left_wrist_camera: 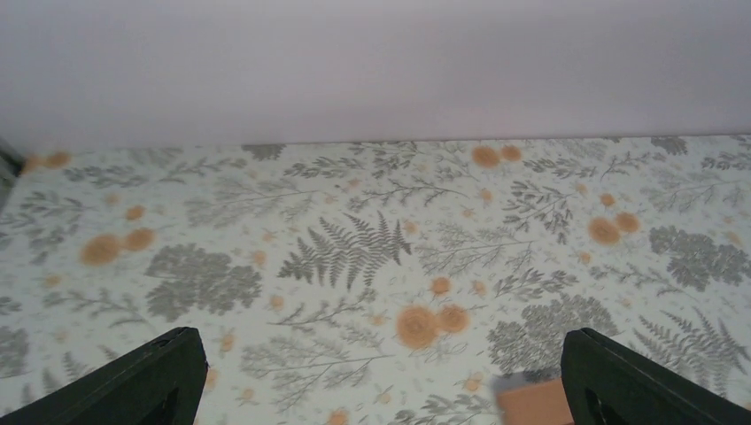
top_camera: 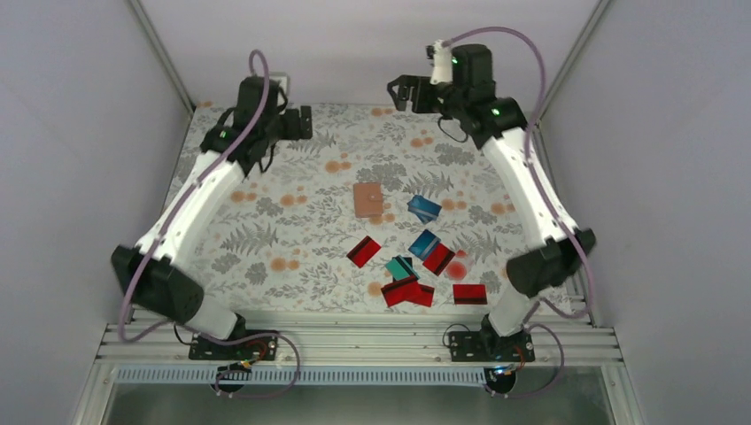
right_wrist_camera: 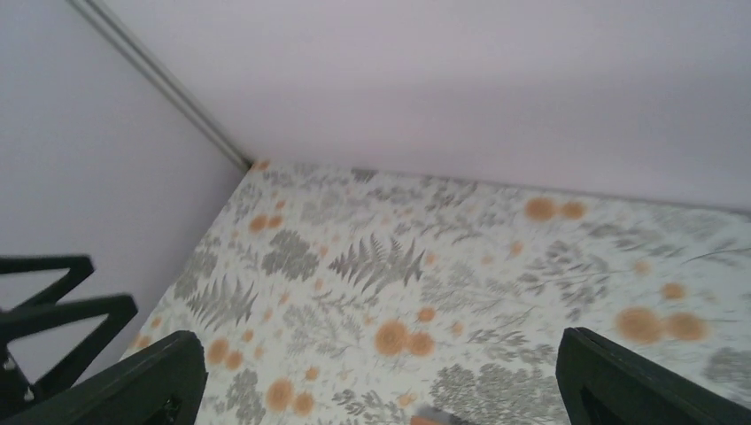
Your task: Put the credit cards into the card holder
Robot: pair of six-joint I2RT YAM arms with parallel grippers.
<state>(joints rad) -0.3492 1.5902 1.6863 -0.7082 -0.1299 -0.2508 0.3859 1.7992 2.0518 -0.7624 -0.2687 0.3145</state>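
The tan card holder lies flat mid-table. Its corner shows at the bottom of the left wrist view. Several credit cards lie loose in front of it and to its right: two blue, one teal, and red ones. My left gripper hovers at the back left, open and empty. My right gripper is raised at the back, open and empty. Both are far from the cards.
Pale walls close in the floral table on the left, back and right. A metal rail runs along the front edge by the arm bases. The left arm's gripper shows at the left of the right wrist view.
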